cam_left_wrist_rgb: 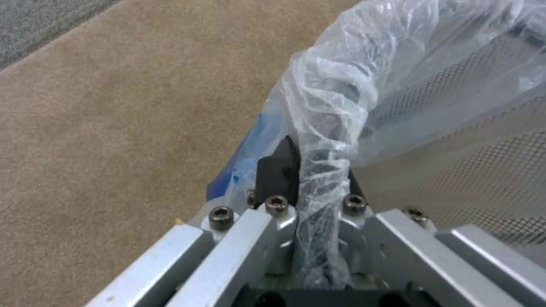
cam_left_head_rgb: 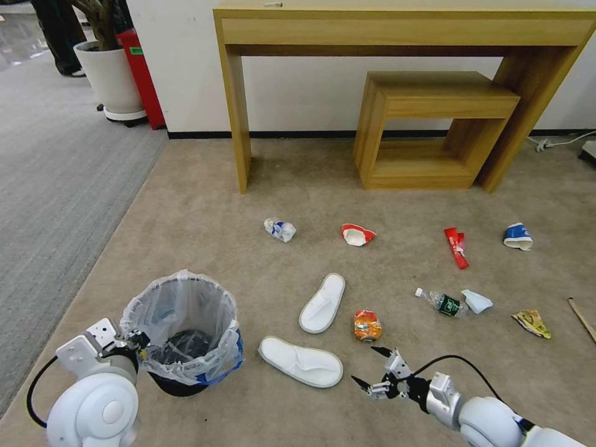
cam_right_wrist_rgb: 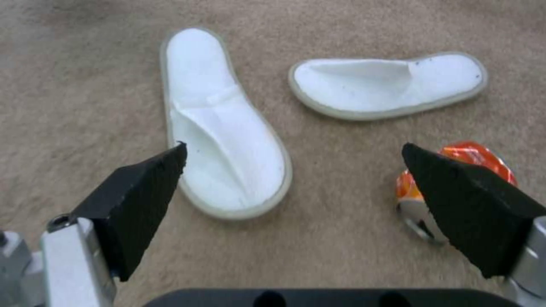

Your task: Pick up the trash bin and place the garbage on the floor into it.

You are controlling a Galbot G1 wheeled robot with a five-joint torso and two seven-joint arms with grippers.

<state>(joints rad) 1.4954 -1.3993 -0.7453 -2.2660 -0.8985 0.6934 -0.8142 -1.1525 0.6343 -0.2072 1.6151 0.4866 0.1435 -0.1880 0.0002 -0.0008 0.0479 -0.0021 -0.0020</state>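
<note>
Head view: my left claw point(cam_left_head_rgb: 141, 345) is clenched on the crinkly bag-lined rim of the round mesh trash bin point(cam_left_head_rgb: 186, 335); my right claw point(cam_left_head_rgb: 372, 367) hangs spread wide over short-pile carpet point(cam_left_head_rgb: 205, 230) beside two white slippers point(cam_left_head_rgb: 300, 361).

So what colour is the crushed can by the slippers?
Orange, with some yellow: crushed can, clearest in the head view.

A white wall point(cam_left_head_rgb: 298, 93) with a dark baseboard closes the far side. A wooden desk point(cam_left_head_rgb: 403, 31) stands against it, a smaller wooden bench point(cam_left_head_rgb: 434, 105) tucked beneath. Grey ribbed carpet point(cam_left_head_rgb: 56, 186) lies left of the beige floor point(cam_left_head_rgb: 205, 211).
</note>
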